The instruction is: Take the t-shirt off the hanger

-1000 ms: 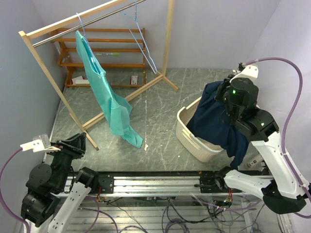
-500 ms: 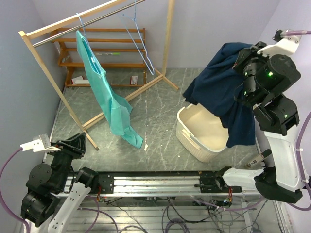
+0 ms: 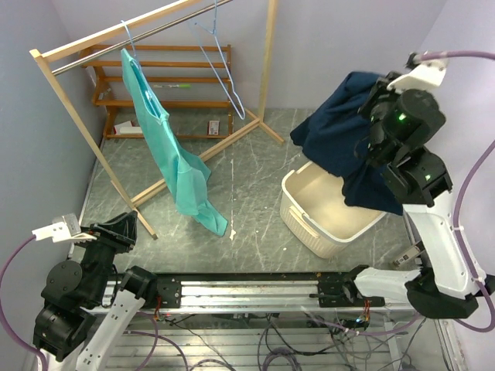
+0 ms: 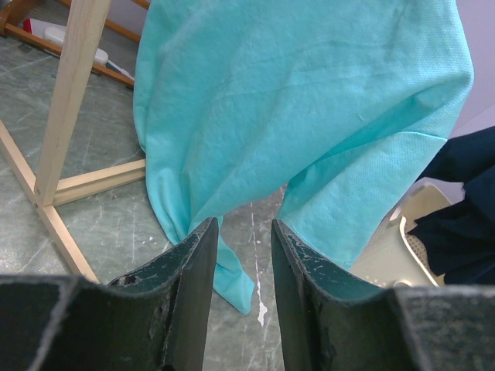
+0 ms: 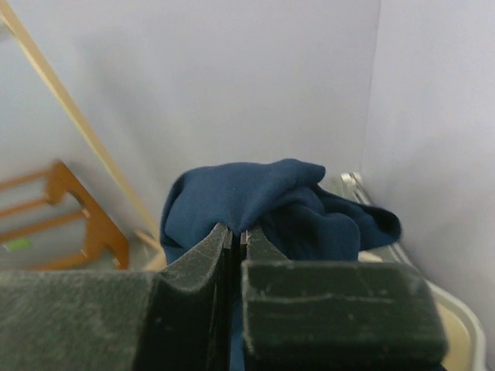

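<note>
A teal t-shirt [image 3: 166, 147] hangs from a pale blue hanger [image 3: 128, 35] on the wooden rack; its hem nearly reaches the floor. It fills the left wrist view [image 4: 309, 116]. My left gripper [image 3: 124, 224] is open and empty, low at the near left, its jaws [image 4: 241, 224] pointing at the teal shirt from a distance. My right gripper [image 5: 236, 232] is shut on a navy t-shirt [image 5: 255, 197] and holds it in the air [image 3: 340, 139] above the white basket [image 3: 298, 220]. The cloth hides the fingers in the top view.
An empty blue wire hanger [image 3: 224, 69] hangs on the rack's metal rail [image 3: 147, 31]. The rack's wooden legs [image 3: 116, 182] and floor brace [image 3: 201, 158] cross the left half. A low wooden shelf [image 3: 166, 85] stands at the back. Walls close in on both sides.
My right arm lifted the navy t-shirt up out of the basket, then shifted it slightly left and lower. The left arm and the teal shirt have not moved.
</note>
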You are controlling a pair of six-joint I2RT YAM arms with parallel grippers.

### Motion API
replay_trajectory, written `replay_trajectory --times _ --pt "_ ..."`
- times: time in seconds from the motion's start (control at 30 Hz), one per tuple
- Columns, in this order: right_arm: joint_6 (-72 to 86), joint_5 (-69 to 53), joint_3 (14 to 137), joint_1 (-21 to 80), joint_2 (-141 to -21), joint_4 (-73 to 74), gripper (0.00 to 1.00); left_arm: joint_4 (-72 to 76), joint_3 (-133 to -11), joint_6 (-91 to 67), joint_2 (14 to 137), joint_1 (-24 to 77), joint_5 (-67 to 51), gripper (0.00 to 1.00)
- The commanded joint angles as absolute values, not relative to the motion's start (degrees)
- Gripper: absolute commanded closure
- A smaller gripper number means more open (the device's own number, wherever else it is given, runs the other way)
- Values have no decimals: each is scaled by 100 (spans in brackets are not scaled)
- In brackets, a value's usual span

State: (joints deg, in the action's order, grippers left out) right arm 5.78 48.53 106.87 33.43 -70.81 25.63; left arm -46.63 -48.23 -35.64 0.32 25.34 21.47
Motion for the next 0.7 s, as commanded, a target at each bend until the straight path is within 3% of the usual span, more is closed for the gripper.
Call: replay_trajectory --times 0.0,0.37,0.47,0.57,0.67 --pt "1243 5029 9556 3331 -6294 3155 100 -4685 -4888 -3623 2 2584 2268 55" --pt "2810 4579 6918 3331 -4938 4622 100 -4666 -4882 -3610 2 2584 2241 56" --pt "3374 4736 6856 3331 -4545 5156 100 -4667 -4882 -3611 1 2592 2248 56" --pt "3118 4633 6864 3332 -3658 4676 100 -4667 -4887 -3606 5 2593 2237 56" --pt "3150 4866 7507 3327 -3500 5101 100 -4656 -4885 -3603 6 2593 2231 56"
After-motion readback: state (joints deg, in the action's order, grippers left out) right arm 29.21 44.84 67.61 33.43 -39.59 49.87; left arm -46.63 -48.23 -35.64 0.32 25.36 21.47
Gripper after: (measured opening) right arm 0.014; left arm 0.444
